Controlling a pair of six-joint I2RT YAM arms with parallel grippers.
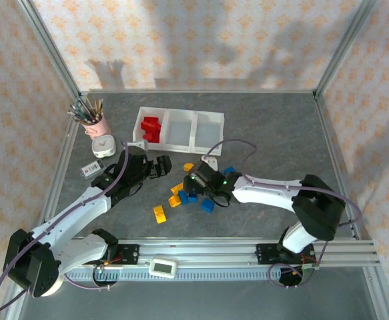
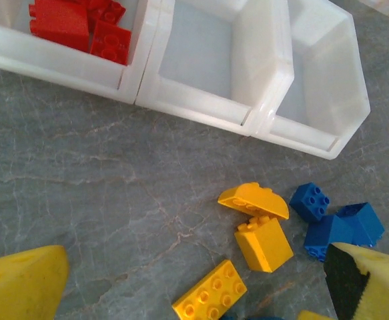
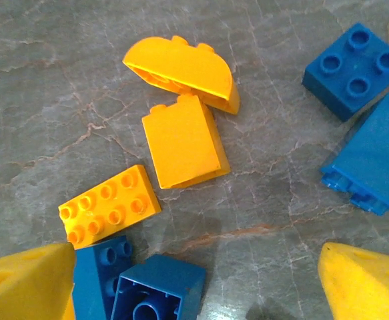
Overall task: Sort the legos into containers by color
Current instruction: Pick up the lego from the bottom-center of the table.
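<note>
**Sorting scene.** The tray (image 1: 195, 128) is set at the back of the table (image 1: 274, 133), with red bricks (image 1: 151, 128) held in its left compartment (cropped by the top edge in the left wrist view). Loose on the table in front of the tray lie yellow bricks (image 3: 184, 143) and blue bricks (image 3: 354, 67). From above, several are covered by the right arm (image 1: 267, 190). In the right wrist view they are shown plainly, though two blue ones are cut off at the bottom edge. The left jaws and right jaws are seen spread wide with nothing gripped, their yellow fingertips (image 2: 21, 283) cut off at the frame corners.

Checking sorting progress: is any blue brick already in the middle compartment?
No, the middle compartment holds nothing; red bricks lie in the one beside it.
</note>
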